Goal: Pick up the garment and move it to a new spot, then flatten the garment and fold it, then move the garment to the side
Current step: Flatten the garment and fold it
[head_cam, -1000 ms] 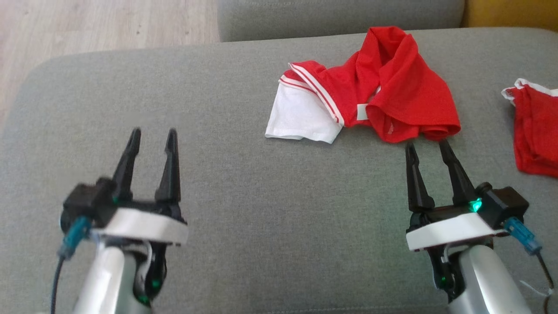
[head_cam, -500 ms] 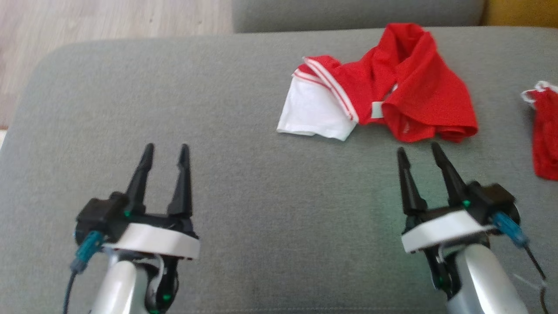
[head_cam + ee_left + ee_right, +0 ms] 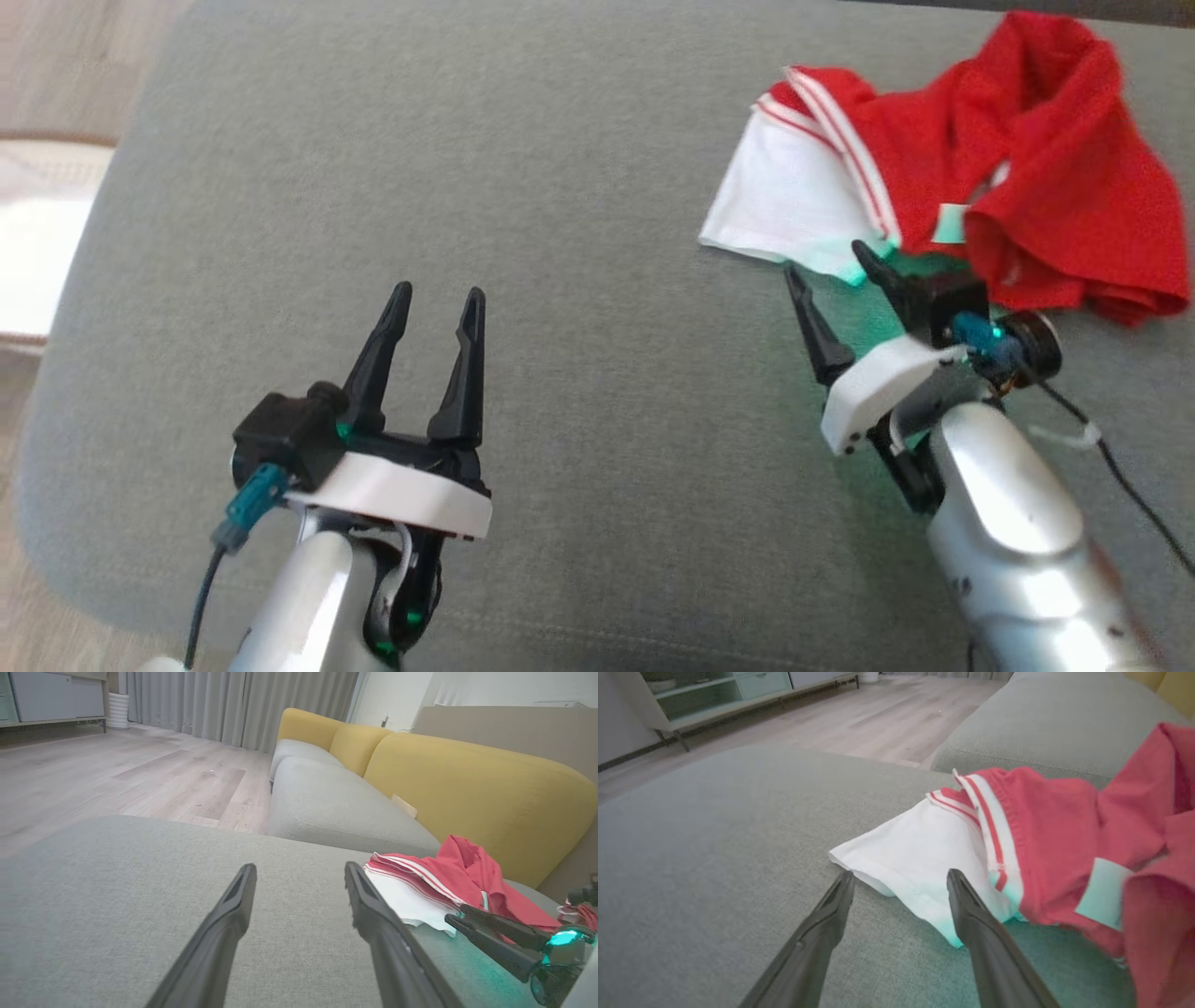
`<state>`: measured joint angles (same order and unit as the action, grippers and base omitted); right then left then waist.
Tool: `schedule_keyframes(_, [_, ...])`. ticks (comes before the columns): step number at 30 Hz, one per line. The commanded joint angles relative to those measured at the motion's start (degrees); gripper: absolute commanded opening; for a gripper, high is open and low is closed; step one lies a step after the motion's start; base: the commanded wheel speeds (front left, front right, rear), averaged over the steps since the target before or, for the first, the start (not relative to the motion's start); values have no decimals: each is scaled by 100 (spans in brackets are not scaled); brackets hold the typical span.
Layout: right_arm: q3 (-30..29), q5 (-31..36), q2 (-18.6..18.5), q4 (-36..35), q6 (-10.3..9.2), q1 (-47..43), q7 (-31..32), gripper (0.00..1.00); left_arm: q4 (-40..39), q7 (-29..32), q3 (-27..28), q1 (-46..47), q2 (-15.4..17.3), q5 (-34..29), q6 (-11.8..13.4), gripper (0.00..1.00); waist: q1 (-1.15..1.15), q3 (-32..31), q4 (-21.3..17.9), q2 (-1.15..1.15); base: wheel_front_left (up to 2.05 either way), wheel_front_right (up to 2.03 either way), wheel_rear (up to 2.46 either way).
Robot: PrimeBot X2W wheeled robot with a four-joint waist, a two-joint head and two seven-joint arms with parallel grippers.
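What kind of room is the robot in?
Probably a living room at home: a grey sofa with yellow back cushions, a wooden floor and long grey curtains.

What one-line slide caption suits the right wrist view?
Open right gripper poised at the white sleeve of the crumpled garment on the grey cushion.

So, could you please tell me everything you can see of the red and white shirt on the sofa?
The shirt is red, of thin, soft-looking fabric, with a white short sleeve edged by red-and-white striped trim and a small pale label. It lies crumpled and bunched on the grey sofa cushion, with the sleeve spread flatter. The open right gripper points at the sleeve's hem; whether they touch is unclear.
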<state>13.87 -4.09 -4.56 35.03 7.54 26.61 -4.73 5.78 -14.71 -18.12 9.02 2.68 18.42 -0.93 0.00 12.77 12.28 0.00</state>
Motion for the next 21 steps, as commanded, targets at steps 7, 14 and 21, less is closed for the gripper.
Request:
schedule_keyframes(7, [351, 181, -192, 975, -5, 984, 74, 100, -236, -29, 62, 357, 21, 149, 147, 100, 0, 303, 350, 0, 0, 0, 0])
schedule_keyframes(14, [435, 371, -152, 1984, -5, 1517, 62, 100, -257, -29, 53, 376, 21, 179, 194, 100, 0, 476, 383, 0, 0, 0, 0])
schedule_keyframes(21, [446, 154, 54, 2542, -5, 1733, -387, 0, -197, -29, 99, 400, 21, 178, 211, 100, 0, 408, 314, 0, 0, 0, 0])
